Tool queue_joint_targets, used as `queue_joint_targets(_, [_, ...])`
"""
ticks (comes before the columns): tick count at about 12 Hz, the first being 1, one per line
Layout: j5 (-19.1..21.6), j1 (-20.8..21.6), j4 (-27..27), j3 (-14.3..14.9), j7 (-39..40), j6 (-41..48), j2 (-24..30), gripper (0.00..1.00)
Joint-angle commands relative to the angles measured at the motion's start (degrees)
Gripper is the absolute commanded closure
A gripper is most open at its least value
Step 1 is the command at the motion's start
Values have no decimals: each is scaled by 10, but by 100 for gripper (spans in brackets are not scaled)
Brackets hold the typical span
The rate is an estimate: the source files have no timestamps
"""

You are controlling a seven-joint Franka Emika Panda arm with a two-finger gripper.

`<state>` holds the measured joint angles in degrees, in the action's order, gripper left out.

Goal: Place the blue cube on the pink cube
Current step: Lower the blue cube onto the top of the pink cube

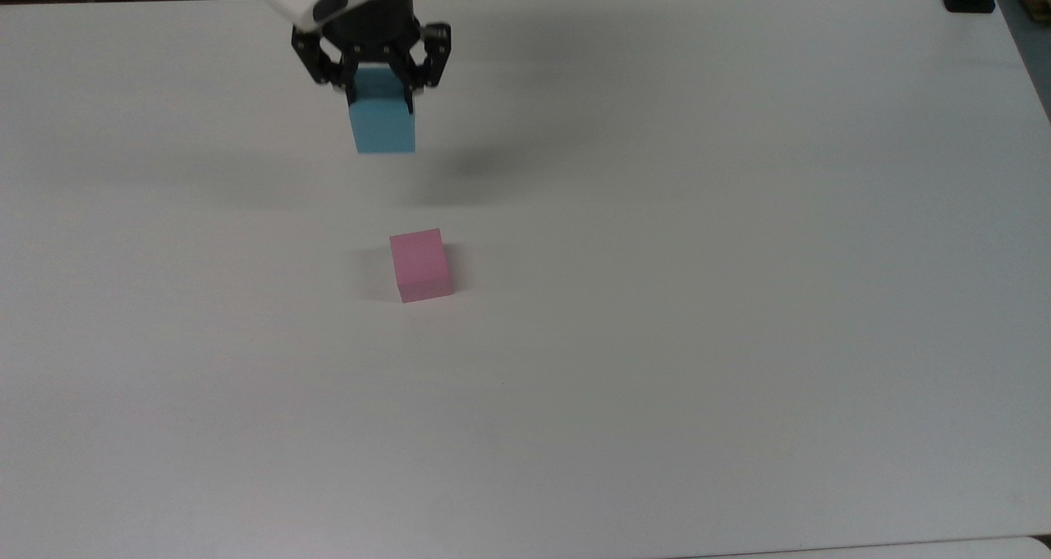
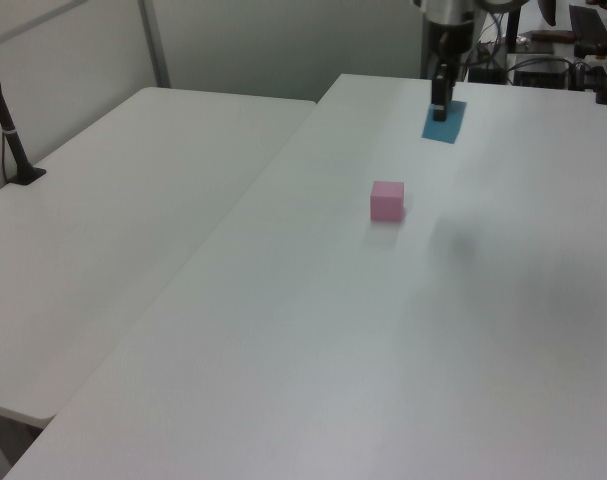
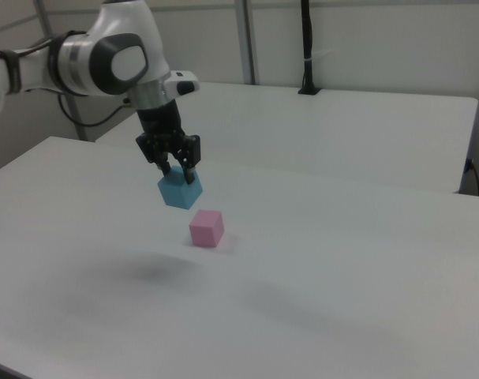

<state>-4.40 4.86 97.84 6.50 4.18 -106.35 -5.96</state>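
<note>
Top view looks steeply down from high over the near edge of the white table (image 1: 739, 337), facing the arm's base at the far side. Left view stands off one end, higher and farther back, looking along the table (image 2: 313, 350) with a second table (image 2: 113, 220) on the left view's left. Right view sits lower and nearer on the opposite side; all three share the pink cube (image 1: 420, 264) (image 2: 387, 200) (image 3: 206, 228) mid-table.

white table (image 1: 739, 296), black post (image 3: 306, 47)
</note>
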Motion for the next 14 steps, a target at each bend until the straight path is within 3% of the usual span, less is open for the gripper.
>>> queue_joint_targets(1, [30,-2,-96,1,12,12,-88,67])
queue_joint_targets(6, [30,2,-145,-3,7,5,-175,69])
queue_joint_targets(10, [27,7,-146,-6,-29,-60,-202,68])
queue_joint_targets(14, [22,14,-141,-6,-28,-62,-204,66])
